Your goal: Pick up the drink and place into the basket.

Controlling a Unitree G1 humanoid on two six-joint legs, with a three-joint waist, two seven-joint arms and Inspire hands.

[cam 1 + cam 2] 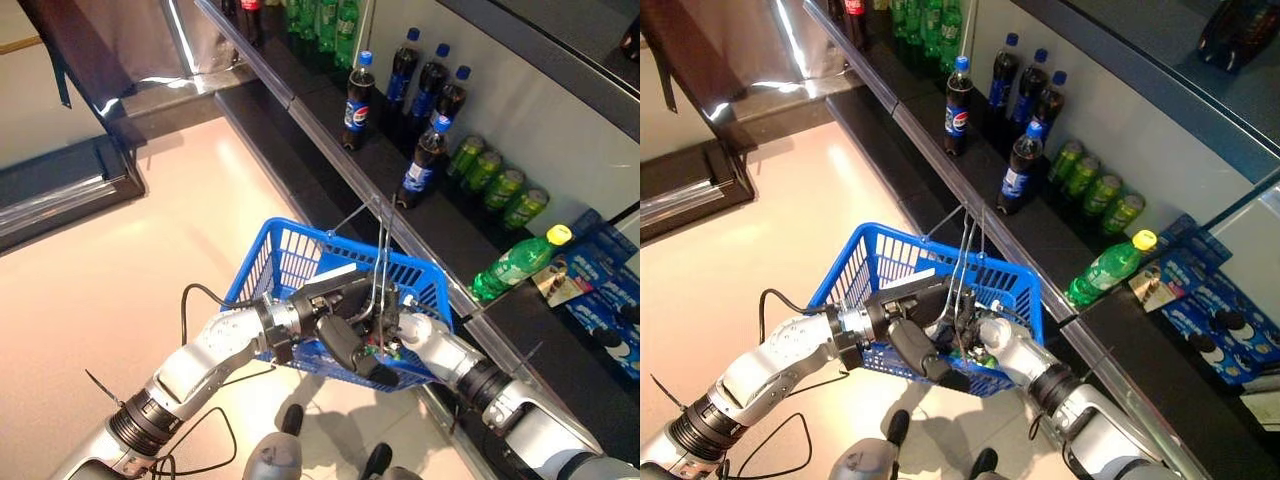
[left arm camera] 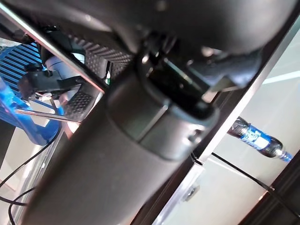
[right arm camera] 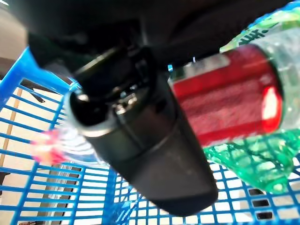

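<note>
The basket (image 1: 300, 262) hangs over the floor (image 1: 150, 250) beside the shelf (image 1: 450, 240); bottles (image 1: 430, 95) stand on the shelf beside the cans (image 1: 495, 180).

Blue basket (image 1: 300, 262): one. Dark cola bottles with blue caps (image 1: 359, 98) standing on the shelf: five. Green cans (image 1: 484, 171) in a row: four. Green bottle with yellow cap (image 1: 515, 263) standing upright: one. Clear bottle with red label inside basket: one.
</note>
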